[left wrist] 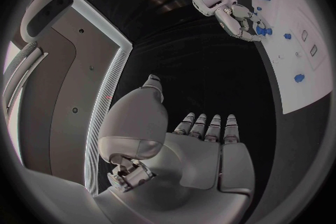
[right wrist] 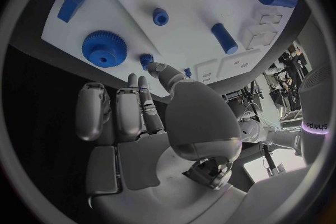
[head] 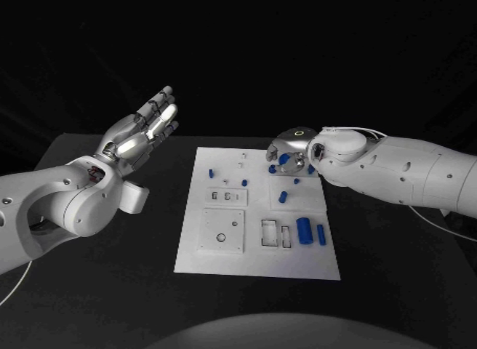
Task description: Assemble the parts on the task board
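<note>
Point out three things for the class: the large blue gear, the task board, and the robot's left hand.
large blue gear [right wrist: 104, 49]: right wrist view, on its toothed face beside the centre hole.
task board [head: 257, 263]: head view, on a bare part near its front edge.
left hand [head: 142, 128]: head view, on the middle of the raised hand.

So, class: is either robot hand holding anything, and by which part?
Nothing is held: the left hand is open off the board, and the right hand hovers empty over the blue parts.
</note>
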Controlling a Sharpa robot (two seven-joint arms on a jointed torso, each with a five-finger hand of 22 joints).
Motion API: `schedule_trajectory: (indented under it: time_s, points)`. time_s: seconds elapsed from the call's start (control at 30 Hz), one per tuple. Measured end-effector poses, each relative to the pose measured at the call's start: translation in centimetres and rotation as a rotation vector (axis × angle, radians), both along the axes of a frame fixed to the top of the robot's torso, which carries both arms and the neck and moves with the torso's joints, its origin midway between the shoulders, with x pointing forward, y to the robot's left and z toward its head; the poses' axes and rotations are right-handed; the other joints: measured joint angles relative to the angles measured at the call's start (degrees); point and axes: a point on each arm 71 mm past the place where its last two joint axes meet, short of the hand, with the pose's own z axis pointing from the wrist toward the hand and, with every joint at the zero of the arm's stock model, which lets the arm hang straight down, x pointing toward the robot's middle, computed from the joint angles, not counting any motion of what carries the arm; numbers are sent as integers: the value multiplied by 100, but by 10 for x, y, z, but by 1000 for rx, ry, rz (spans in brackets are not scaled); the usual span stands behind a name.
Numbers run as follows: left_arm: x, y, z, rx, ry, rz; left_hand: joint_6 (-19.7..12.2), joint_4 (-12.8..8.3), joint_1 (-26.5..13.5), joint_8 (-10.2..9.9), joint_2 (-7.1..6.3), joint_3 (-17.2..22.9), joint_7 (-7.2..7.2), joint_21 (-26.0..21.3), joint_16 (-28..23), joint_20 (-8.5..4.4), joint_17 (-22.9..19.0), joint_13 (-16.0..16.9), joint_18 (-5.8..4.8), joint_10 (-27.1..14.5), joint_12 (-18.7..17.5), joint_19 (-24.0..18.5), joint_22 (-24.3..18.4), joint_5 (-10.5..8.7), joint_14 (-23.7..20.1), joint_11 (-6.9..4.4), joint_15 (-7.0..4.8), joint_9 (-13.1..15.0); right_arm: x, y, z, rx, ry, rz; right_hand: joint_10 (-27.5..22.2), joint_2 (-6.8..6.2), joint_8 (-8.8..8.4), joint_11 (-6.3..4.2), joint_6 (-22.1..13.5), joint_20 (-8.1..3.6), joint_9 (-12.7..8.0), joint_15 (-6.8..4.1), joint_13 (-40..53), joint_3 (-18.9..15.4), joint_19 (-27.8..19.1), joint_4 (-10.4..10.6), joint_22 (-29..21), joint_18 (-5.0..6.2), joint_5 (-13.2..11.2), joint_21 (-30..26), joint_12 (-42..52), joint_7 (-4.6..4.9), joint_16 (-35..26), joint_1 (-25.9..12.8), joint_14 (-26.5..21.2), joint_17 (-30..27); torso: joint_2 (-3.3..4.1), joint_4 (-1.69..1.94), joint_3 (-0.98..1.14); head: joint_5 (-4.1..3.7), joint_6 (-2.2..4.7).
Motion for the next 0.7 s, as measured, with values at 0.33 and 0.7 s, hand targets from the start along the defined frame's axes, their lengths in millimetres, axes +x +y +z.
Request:
schedule_trajectory:
  time_s: [0.33,0.7]
  points:
    - [-1,-1,0,6,0,-6,22,-3,129,22,129,-73,63,0,0,40,1,0,1,-1,0,0,0,119,-1,-42,42,1,2,1,-4,3,12,-4,91,-30,45,-13,17,0,39,0,24,35,0,35,-1,0,-79,0,0,-17,-22,-30,0,-6,0,-1,1,82,-128]
    - [0,-1,-1,10,6,-13,60,-4,274,22,274,-200,126,0,0,145,1,0,2,-19,0,0,0,269,-1,-20,83,1,0,0,-7,9,25,-3,109,-90,44,5,6,2,65,-1,42,90,-2,13,-2,0,-204,-61,0,-67,-57,30,-41,-74,-8,-5,1,131,-214]
